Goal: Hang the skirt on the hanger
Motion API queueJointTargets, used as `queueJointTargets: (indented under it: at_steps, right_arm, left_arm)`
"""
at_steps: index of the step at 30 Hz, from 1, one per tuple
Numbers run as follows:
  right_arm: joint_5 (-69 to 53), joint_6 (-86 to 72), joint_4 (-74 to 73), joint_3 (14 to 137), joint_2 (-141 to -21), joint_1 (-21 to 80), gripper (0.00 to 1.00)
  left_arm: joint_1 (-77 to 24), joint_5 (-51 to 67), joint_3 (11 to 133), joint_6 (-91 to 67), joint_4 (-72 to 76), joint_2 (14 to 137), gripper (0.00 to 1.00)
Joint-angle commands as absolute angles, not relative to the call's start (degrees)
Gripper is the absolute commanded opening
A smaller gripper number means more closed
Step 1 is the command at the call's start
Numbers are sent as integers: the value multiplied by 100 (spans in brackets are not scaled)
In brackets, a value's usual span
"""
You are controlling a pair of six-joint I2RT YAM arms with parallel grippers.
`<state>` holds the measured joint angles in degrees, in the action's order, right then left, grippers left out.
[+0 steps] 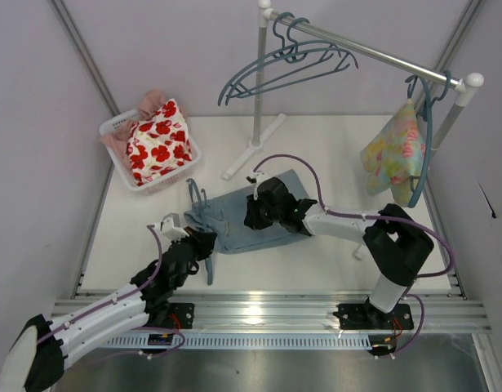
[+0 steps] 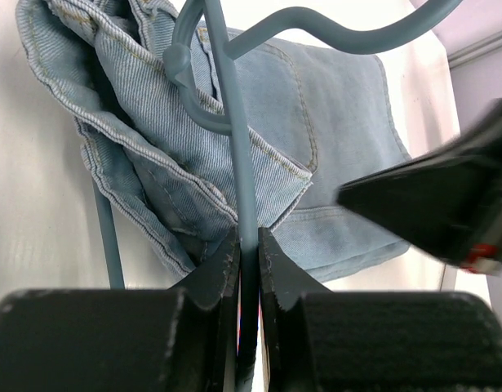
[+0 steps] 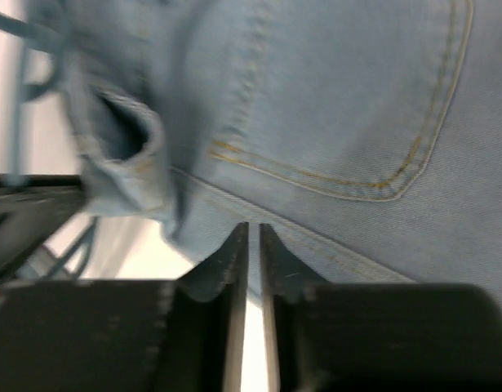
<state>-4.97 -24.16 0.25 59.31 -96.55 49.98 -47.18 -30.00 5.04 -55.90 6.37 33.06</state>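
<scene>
Skirt lies flat mid-table, its left end bunched into folds. The hanger lies at that bunched end, on the side toward the table's left edge.

Left gripper: jaws clamped on the hanger's thin rod, near end. Likely reason: to hold the frame steady, or steer it, while the denim is worked over it. One curved arm of the hanger crosses above the denim folds.

Right gripper: jaws drawn nearly together, only a slit between them, tips at a stitched edge of the skirt. Cannot tell whether any cloth is pinched. Probably there to lift or spread the cloth.

Room: bare table toward the near-left corner and right of the skirt. The rack foot sits near the skirt's far edge, and the basket fills the far-left corner, so the far side is tight.
</scene>
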Motion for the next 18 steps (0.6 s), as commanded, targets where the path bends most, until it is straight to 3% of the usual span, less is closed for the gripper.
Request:
queueJointTargets:
  at_steps: [1,8,18]
  right_arm:
    - [-833,-2521,271,5845,-10159,4983,13]
    - [-1617,-2874,2176,5836,-10415,5220,11]
    - [-2336,-3295,3295,5871,-10977,5440,6]
  left_arm:
    - [-4720,-2848,439,-5476,1151,3182,0]
    - [-4720,-2523,238,-5238,1555,3006,0]
    - [-4711,-2514,141,-5168,1968,3155,0]
